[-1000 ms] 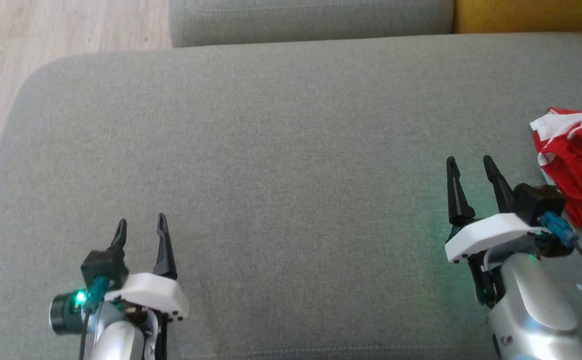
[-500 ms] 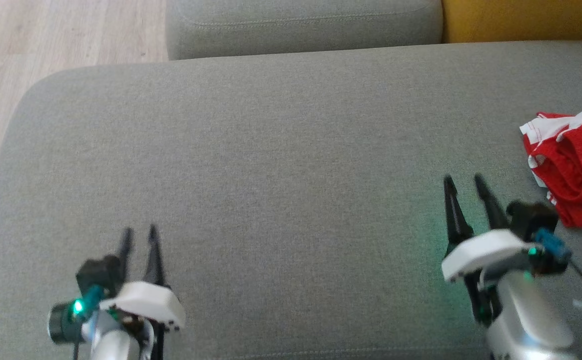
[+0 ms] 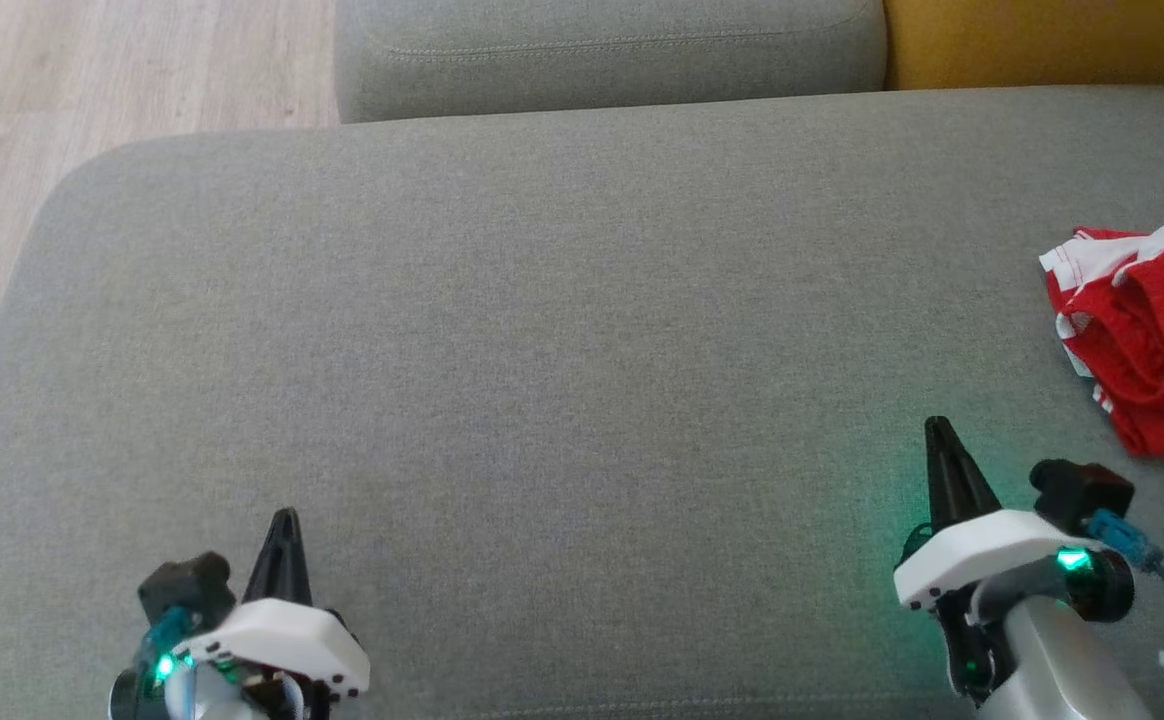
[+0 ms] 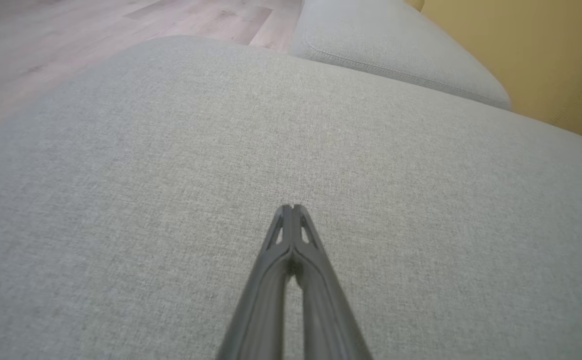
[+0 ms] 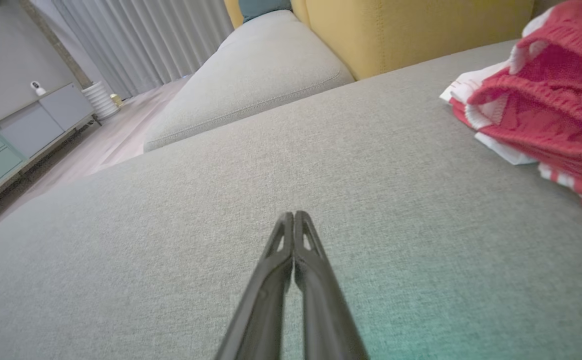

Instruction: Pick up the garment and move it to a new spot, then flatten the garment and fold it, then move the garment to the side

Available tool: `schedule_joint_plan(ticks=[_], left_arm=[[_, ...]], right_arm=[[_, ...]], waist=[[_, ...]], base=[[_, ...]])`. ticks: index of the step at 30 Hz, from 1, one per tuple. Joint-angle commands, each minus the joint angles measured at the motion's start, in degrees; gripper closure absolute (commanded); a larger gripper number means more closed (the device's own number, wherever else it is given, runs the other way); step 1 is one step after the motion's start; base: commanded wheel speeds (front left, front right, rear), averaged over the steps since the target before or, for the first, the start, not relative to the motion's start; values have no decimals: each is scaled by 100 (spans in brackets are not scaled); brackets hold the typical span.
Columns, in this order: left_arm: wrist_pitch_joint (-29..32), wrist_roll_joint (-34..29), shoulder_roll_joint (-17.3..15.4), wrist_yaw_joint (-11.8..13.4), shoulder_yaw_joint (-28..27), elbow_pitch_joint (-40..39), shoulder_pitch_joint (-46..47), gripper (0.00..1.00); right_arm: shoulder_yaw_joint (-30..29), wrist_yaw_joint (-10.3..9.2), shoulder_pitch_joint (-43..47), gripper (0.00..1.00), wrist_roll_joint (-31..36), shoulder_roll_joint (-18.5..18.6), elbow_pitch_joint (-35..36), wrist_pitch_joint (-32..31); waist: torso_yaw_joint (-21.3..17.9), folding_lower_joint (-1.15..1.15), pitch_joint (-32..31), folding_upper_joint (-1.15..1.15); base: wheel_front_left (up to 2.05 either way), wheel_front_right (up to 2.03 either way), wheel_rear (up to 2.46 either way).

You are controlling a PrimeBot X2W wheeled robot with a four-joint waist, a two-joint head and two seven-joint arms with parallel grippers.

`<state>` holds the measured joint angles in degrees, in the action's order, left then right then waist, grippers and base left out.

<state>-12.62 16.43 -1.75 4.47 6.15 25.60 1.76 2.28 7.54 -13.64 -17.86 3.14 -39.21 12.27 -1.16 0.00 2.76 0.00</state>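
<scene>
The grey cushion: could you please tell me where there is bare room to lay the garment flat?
The whole middle of the grey cushion is bare, from its rounded left edge by the wooden floor across to the garment, including the stretch between the left gripper and right gripper. Only the right edge is crowded, where the garment lies folded.

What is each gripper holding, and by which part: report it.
Nothing is held. The left gripper and right gripper are shut empty over the grey cushion; the garment lies folded, apart from both.
</scene>
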Motion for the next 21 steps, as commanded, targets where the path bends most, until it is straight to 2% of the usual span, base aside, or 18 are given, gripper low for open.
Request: schedule_joint_plan(ticks=[1, 21], left_arm=[[42, 197, -42, -39, -120, -228, 261, 100], [369, 1523, -54, -247, -316, -404, 285, 100]], right_arm=[[-39, -1, -238, 100, -211, 16, 261, -41], [-181, -1, -52, 100, -1509, 8, 677, -361]], waist=[[2, 0, -4, 0], [22, 0, -49, 0]], base=[[0, 0, 0], [0, 0, 0]])
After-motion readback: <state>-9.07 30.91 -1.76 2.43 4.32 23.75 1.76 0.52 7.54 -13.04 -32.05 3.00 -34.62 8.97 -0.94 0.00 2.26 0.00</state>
